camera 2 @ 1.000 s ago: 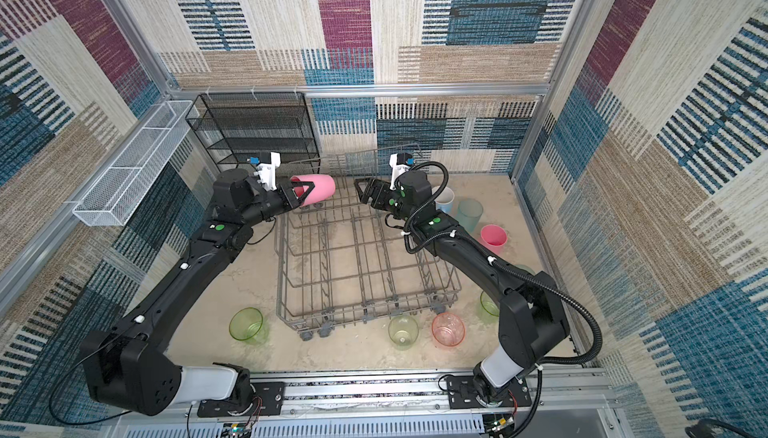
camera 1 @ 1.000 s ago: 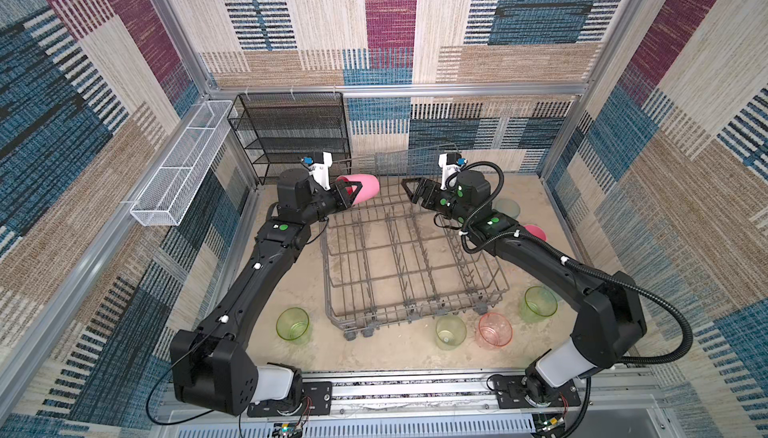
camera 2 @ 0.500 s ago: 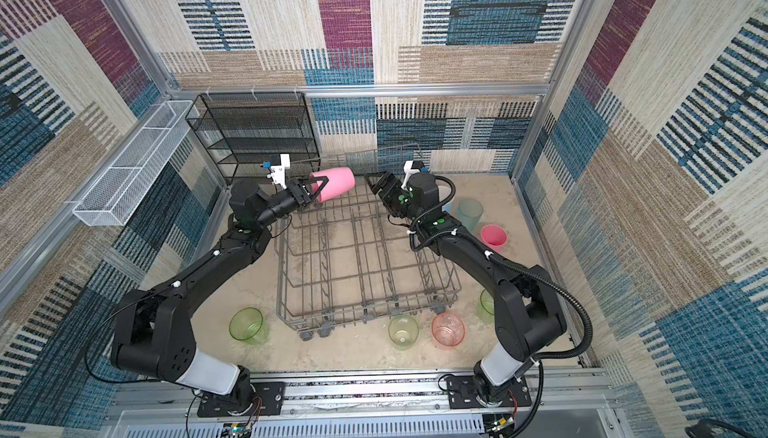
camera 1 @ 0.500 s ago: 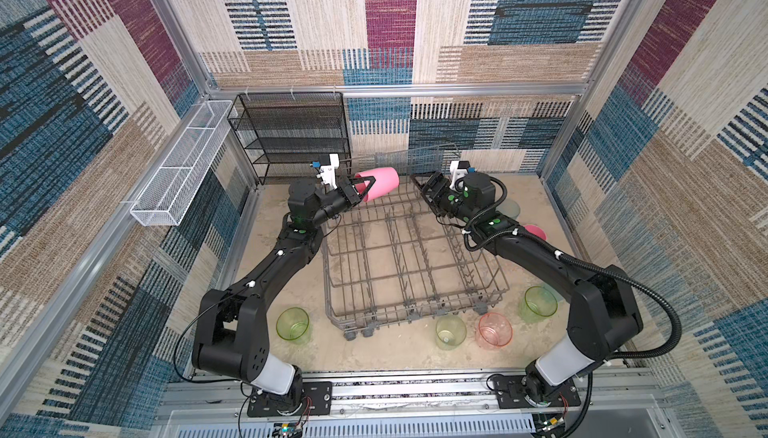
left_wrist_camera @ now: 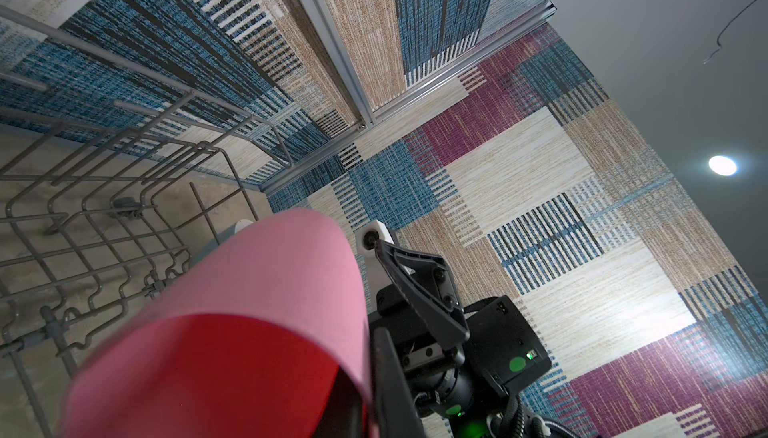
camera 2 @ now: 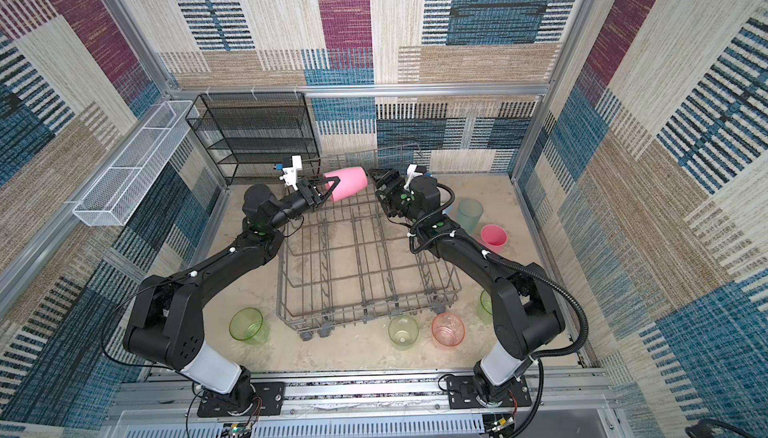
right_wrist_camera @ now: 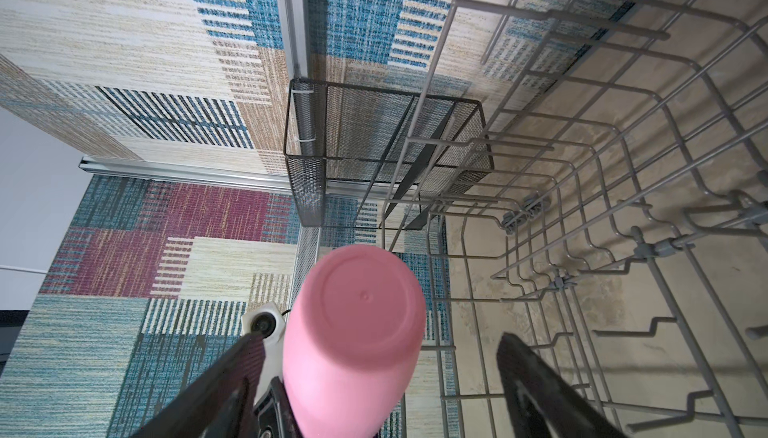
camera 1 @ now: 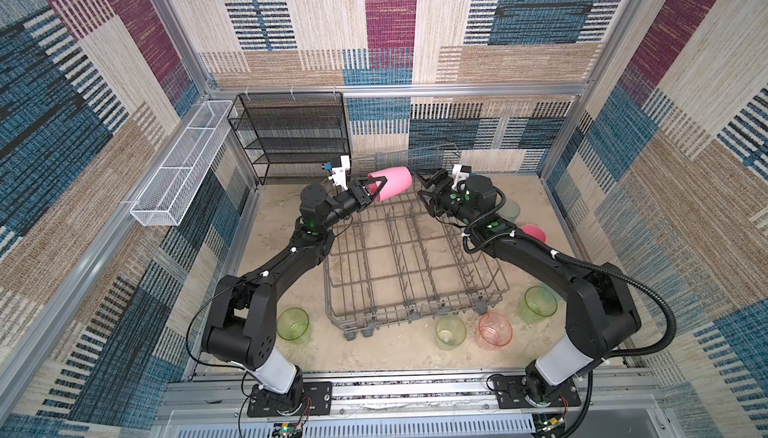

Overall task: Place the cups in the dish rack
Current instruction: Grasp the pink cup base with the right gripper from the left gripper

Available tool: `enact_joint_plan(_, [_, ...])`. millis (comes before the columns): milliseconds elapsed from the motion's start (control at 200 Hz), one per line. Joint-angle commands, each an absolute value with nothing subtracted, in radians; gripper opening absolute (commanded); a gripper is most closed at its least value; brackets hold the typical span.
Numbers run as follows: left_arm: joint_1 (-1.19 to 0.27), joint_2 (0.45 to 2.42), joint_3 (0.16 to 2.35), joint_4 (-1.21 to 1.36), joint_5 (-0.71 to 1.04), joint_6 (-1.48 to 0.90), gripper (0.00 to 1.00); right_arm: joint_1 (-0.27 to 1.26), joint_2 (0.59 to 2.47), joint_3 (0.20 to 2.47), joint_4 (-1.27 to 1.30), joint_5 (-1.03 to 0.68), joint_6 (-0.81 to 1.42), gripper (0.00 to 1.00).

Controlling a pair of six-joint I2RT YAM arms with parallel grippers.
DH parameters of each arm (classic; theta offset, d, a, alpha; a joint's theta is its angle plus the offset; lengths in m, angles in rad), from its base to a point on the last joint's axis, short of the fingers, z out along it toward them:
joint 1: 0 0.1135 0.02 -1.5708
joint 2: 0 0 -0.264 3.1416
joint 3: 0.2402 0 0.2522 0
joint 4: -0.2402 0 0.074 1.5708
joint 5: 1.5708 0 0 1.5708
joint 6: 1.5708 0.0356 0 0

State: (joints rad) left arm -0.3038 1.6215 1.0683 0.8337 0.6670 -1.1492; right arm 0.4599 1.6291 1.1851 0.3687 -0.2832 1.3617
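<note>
At least eight cups can be counted. Nearest, upright on the floor along the front of the dish rack (camera 1: 411,309), are three yellow-green tumblers (camera 1: 451,332) – one off the left corner, one at the front, one off the right corner. One pink-orange tumbler (camera 1: 494,330) sits between the last two. The single grey wire rack is mid-floor, with wheels at its near edge. Right of it, partly behind the right arm, are one floor pink cup (camera 1: 534,232) and, farther back, one teal tumbler (camera 1: 511,209) and one pale blue-white cup.

Over the rack's far edge the left gripper (camera 1: 377,189) is clamped on the rim of the held pink cup (camera 1: 392,182). That cup lies on its side, off the rack, base toward the right gripper (camera 1: 420,185) – jaws spread wide, near the base, apart from it.

Farthest back are one black mesh shelf unit (camera 1: 291,136) and one white mesh basket (camera 1: 183,174).
</note>
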Motion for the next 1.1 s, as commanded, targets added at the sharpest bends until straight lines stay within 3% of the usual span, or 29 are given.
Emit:
enact_joint_plan(0, [-0.314, 1.647, 1.096, 0.896, 0.658, -1.157, 0.02, 0.462, 1.634, 1.215, 0.394, -0.273, 1.427, 0.90])
enact_joint_plan(401, [-0.373, 1.785, 1.174, 0.993, 0.639, -1.209, 0.01, 0.477, 1.666, 1.392, 0.060, -0.166, 1.478, 0.87])
enact_joint_plan(1097, [-0.424, 1.805, 1.195, 0.962, 0.647, -1.161, 0.01, 0.487, 1.717, 1.418, 0.029, -0.103, 1.470, 0.82])
